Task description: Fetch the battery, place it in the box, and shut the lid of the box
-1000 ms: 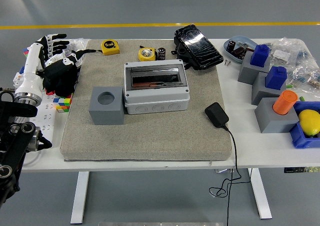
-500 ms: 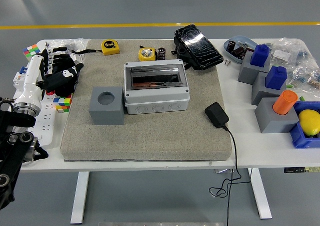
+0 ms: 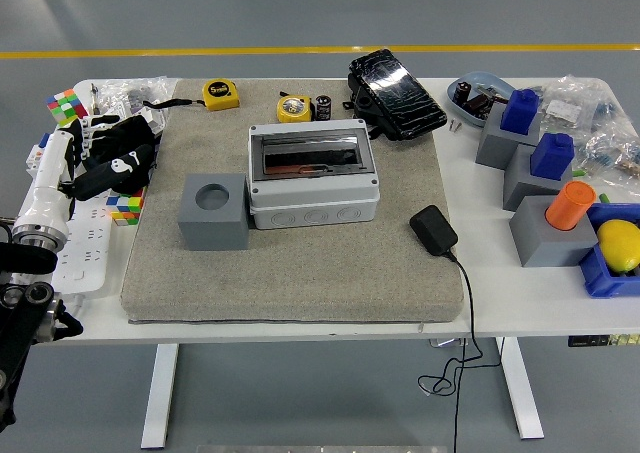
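The grey box [image 3: 313, 178] stands in the middle of the beige mat [image 3: 300, 273], its clear lid down. The battery [image 3: 323, 107], a small dark cylinder, stands at the mat's back edge next to a yellow tape measure [image 3: 293, 107]. My left hand [image 3: 112, 161], black on a white forearm, hangs over the table's left edge, well left of the box. Its fingers are relaxed and hold nothing. My right arm does not show.
A grey block with a round hole [image 3: 213, 211] stands just left of the box. Behind are a second tape measure [image 3: 221, 94] and a black pack [image 3: 396, 95]. A black adapter [image 3: 433, 230] with its cable lies right of the box. Grey blocks with blue and orange pegs [image 3: 548, 213] stand at right.
My left arm has drawn back down and to the left, away from the mat's back left corner. Its spread fingers have relaxed. Nothing on the table has moved.
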`<state>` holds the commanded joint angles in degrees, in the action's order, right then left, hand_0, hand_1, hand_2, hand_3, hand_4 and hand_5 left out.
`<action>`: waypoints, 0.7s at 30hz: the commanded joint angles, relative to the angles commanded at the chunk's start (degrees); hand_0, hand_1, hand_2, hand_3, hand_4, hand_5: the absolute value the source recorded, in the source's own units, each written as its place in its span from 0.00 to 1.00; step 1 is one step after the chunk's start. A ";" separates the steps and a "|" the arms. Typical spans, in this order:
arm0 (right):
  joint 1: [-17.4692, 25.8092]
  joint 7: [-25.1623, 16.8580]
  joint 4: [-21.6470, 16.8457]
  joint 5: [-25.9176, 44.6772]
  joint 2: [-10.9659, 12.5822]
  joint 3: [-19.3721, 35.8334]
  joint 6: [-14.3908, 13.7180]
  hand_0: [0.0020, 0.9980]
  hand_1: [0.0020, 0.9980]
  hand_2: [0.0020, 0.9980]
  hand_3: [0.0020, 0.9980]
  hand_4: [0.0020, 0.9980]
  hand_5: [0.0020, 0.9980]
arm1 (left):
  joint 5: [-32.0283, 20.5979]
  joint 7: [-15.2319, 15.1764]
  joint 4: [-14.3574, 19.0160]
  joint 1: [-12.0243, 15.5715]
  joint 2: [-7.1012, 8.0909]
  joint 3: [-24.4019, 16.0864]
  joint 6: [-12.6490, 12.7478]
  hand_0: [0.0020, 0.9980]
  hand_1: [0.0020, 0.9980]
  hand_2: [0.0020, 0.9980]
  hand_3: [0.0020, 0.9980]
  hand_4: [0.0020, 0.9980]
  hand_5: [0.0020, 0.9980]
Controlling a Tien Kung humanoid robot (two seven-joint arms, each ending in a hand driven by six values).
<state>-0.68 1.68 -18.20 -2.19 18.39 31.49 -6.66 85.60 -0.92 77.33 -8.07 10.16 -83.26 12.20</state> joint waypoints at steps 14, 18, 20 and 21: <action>-0.65 0.49 1.36 3.92 -0.34 -4.46 0.27 0.54 0.60 0.59 0.54 0.92 0.48 | 0.82 0.68 -0.06 -0.10 -0.09 0.55 -0.56 0.72 0.68 0.65 0.67 0.96 0.30; -1.11 0.56 1.36 4.06 -0.01 -5.03 0.21 0.54 0.60 0.59 0.54 0.92 0.48 | 1.01 0.74 -0.07 -0.27 -0.03 0.79 -0.64 0.72 0.68 0.65 0.67 0.96 0.30; -1.36 0.62 1.43 4.28 0.10 -5.55 0.19 0.54 0.60 0.59 0.54 0.92 0.48 | 1.19 0.79 -0.11 -0.38 0.03 0.95 -0.66 0.72 0.68 0.65 0.67 0.96 0.30; -1.43 0.63 1.44 4.34 0.13 -5.66 0.19 0.55 0.60 0.59 0.54 0.92 0.48 | 1.24 0.80 -0.12 -0.41 0.07 1.02 -0.67 0.72 0.68 0.66 0.67 0.96 0.30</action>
<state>-2.10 2.31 -16.76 2.15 18.52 25.83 -6.47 86.84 -0.13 77.22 -8.49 10.23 -82.24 11.53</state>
